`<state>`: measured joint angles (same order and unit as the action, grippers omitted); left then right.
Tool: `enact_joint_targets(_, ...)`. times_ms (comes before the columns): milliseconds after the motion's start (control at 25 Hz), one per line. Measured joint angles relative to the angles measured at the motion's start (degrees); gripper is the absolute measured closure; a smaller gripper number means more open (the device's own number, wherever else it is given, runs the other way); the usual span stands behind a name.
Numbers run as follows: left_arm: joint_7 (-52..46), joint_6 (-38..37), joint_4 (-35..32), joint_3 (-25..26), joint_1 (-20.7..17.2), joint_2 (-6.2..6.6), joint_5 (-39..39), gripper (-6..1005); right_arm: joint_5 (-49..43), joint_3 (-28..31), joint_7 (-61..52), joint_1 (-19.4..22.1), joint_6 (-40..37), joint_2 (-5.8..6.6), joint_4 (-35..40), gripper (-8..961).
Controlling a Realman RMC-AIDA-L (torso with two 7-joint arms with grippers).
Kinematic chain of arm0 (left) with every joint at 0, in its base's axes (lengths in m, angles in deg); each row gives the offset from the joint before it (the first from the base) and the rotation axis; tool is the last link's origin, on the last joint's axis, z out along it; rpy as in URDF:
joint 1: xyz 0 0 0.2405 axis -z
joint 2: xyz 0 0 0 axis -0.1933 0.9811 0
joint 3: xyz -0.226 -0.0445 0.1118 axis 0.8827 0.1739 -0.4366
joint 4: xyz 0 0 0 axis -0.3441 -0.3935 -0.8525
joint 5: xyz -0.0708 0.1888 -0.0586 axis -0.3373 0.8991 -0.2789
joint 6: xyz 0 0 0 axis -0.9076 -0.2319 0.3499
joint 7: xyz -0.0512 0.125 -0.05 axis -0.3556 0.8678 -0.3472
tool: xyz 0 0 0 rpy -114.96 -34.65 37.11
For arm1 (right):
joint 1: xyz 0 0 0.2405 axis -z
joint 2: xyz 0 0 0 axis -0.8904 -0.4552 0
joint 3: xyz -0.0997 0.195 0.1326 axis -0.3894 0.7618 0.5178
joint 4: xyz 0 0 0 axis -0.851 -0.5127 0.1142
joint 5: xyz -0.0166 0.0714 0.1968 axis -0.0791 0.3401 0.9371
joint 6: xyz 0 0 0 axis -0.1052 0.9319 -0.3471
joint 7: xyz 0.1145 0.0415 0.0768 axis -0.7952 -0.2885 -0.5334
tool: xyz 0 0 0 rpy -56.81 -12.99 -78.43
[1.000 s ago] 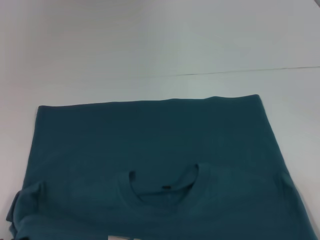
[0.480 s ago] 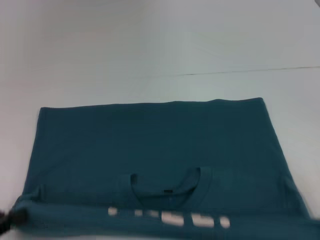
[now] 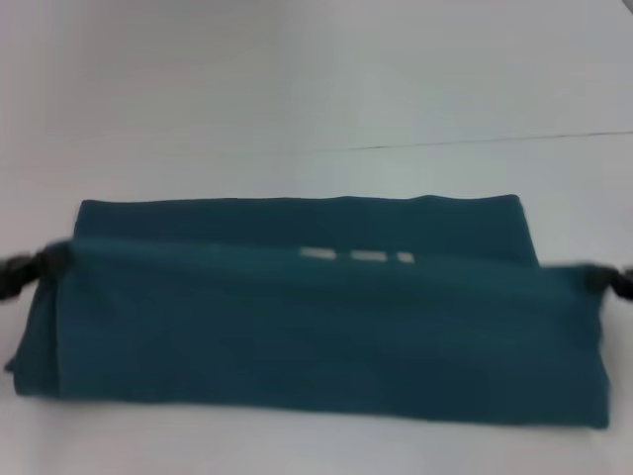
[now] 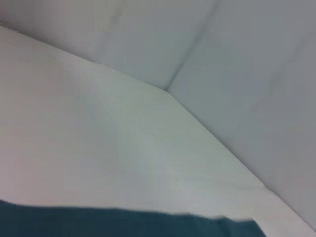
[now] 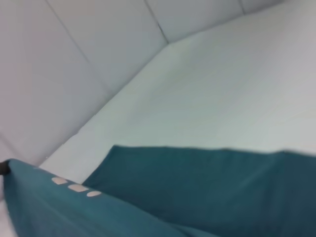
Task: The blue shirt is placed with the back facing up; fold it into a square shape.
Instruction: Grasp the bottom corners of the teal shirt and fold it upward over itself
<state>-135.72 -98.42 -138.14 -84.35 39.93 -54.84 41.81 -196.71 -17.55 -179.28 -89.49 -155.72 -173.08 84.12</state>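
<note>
Both tools (image 3: 18, 272) (image 3: 615, 280) apparently clamped, raised

The shirt (image 3: 316, 336) is dark teal-blue and lies across the middle of the head view, its long side running from 9 o'clock to 3 o'clock. Its near part is lifted and drawn toward 12 o'clock over the rest, making a taut raised edge from one side to the other, with a narrow flat strip of the lower layer showing beyond that edge at 12 o'clock. Three small white marks sit on the raised edge just past its middle, and they show again on the lifted fold in the right wrist view.
</note>
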Motion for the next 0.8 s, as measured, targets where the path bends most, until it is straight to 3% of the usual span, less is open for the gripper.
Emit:
enact_joint_targets(240,-1.09,16.93,5.03,-0.58,6.53,-0.27,-1.02,989,0.26,-2.87,1.13,-7.27,18.59,-0.46,-6.53,916)
enact_joint_targets(480,-0.29,28.83,9.53,-0.72,10.98,-0.47,-1.46,989,0.35,-6.09,2.06,-11.96,35.90,-0.84,-13.96,916)
enact_joint_targets(800,6.76,42.44,16.33,-1.43,16.92,-1.12,-2.86,990,2.67,-6.80,3.48,-13.73,45.90,-2.21,-16.30,916)
